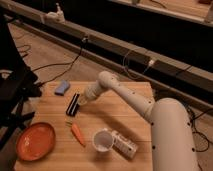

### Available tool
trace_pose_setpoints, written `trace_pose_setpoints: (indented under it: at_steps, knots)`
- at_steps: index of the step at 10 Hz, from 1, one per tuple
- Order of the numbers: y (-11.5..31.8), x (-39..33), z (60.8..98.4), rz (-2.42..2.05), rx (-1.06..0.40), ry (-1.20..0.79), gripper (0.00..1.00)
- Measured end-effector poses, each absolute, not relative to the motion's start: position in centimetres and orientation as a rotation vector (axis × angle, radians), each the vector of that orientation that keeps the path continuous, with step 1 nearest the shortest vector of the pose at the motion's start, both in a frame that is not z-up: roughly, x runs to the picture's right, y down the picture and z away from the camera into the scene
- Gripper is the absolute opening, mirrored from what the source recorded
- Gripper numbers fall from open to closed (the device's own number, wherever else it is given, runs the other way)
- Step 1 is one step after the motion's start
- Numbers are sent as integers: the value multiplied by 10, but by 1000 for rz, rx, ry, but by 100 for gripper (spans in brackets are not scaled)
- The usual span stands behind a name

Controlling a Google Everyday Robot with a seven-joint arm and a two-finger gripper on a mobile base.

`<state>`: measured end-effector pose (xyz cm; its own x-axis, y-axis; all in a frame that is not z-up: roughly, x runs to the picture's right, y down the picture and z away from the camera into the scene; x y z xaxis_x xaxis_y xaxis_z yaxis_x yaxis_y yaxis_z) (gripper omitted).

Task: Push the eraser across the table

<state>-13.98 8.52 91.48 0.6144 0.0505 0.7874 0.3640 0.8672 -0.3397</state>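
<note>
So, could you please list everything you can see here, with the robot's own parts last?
eraser: one, black, left-centre of table, beside the gripper
blue block: one, blue, far-left corner
carrot: one, orange, near the middle front
plate: one, orange-red, near-left corner
cup: one, white, front centre
remote-like device: one, white-grey, right of cup
table: one, pale wood
cables: several, dark, floor behind
arm: one, white
gripper: one, at the eraser's right edge
</note>
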Motion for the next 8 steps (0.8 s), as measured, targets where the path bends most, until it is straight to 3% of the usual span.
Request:
trace_pose_setpoints:
  at_steps: [8]
  knots:
    - [104,-202,898,-261,-551,-1005,0]
